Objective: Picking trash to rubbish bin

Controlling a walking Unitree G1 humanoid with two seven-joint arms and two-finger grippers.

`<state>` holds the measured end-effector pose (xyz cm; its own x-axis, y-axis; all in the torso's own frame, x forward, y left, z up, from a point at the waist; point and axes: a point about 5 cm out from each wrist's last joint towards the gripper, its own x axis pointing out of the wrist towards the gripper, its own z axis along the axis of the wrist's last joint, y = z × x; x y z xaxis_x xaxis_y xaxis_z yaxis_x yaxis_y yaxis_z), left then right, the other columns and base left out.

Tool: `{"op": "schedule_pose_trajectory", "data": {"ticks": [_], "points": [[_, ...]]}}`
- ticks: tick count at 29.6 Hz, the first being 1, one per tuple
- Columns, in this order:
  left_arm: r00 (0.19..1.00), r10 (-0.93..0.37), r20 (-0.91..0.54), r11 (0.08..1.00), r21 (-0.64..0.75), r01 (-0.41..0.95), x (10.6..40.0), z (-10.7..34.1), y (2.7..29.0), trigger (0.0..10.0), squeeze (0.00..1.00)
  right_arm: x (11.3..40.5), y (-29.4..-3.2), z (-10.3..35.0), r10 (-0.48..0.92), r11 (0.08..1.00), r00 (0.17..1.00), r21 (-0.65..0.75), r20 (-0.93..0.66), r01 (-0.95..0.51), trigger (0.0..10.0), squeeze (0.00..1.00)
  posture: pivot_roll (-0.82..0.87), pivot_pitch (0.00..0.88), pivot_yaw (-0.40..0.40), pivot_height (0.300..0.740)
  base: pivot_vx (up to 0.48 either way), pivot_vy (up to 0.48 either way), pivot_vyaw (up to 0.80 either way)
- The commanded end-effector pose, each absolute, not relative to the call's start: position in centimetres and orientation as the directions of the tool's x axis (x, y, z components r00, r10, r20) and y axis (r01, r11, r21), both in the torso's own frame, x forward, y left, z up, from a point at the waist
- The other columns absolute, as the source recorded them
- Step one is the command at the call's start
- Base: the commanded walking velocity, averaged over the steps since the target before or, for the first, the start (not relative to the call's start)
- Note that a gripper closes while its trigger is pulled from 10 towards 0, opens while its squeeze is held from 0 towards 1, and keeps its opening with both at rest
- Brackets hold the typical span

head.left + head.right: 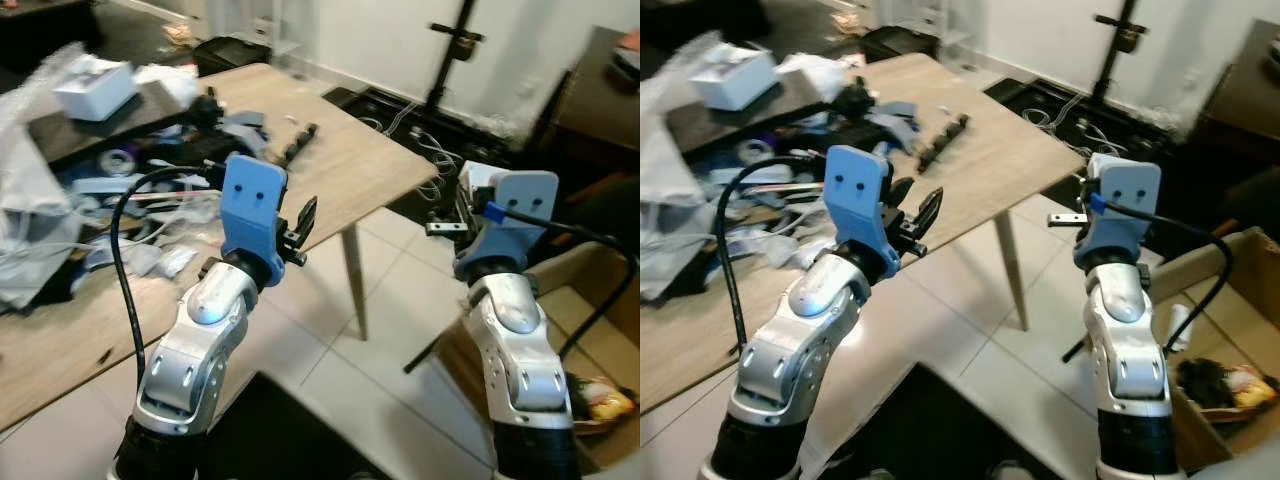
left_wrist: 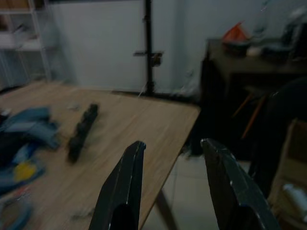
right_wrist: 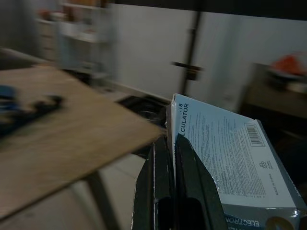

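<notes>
My right claw point(image 3: 165, 191) pinches a printed carton point(image 3: 230, 163) off the surface's point(image 1: 330, 160) corner, bound for the cardboard bin point(image 1: 600, 290); left claw point(image 2: 175, 187) spread, idle.

This looks like a lived-in room of a home, rather untidy. A light wooden tabletop point(image 1: 370, 160) on slim tapered legs stands on a floor of pale tiles point(image 1: 400, 330) and is heaped at one end with plastic bags point(image 1: 30, 200), a white box point(image 1: 95, 88), blue scraps and cables. Against the white wall stand a black stand pole point(image 1: 450, 50) with loose cords at its foot, a dark side cabinet point(image 1: 600, 90) and white shelving point(image 2: 24, 43). An open cardboard box point(image 1: 600, 290) holding rubbish sits raised off the floor
</notes>
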<state>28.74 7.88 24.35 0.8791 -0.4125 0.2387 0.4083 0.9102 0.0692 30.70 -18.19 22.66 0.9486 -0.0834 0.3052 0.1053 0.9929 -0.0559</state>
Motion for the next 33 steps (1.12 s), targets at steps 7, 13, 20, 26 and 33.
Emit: {"op": "schedule_pose_trajectory", "data": {"ticks": [7, 13, 20, 26, 33], "points": [[0.887, -0.415, 0.204, 0.909, 0.057, 0.412, 28.6, 23.6, 7.6, 10.0, 0.0, 30.2, -18.3, 22.6, -0.105, 0.993, 0.954, -0.025, 0.28, 0.116, 10.0, 0.0, 0.06, 0.146, -0.028, 0.74, 0.0, 0.0, -0.8], [0.898, -0.411, 0.158, 0.911, 0.038, 0.41, 28.4, 22.9, 7.7, 10.0, 0.0, 30.0, -18.2, 22.4, -0.109, 0.993, 0.96, -0.018, 0.259, 0.118, 10.0, 0.0, 0.06, 0.163, -0.03, 0.74, 0.0, 0.0, -0.8], [0.904, -0.409, 0.127, 0.91, -0.008, 0.414, 28.2, 22.4, 7.7, 10.0, 0.0, 29.8, -18.5, 22.1, -0.118, 0.992, 0.966, -0.013, 0.232, 0.124, 10.0, 0.0, 0.05, 0.18, -0.029, 0.74, 0.0, 0.0, -0.8], [0.898, -0.42, 0.129, 0.907, 0.021, 0.421, 28.2, 22.4, 7.7, 10.0, 0.0, 29.8, -18.8, 21.8, -0.13, 0.991, 0.969, -0.009, 0.209, 0.134, 10.0, 0.0, 0.05, 0.182, -0.028, 0.74, 0.0, 0.0, -0.8], [0.894, -0.426, 0.14, 0.903, 0.008, 0.43, 28.1, 22.7, 7.8, 10.0, 0.0, 29.8, -18.5, 21.2, -0.112, 0.993, 0.979, -0.007, 0.169, 0.115, 10.0, 0.0, 0.05, 0.188, -0.026, 0.74, 0.0, 0.0, -0.21]]}}
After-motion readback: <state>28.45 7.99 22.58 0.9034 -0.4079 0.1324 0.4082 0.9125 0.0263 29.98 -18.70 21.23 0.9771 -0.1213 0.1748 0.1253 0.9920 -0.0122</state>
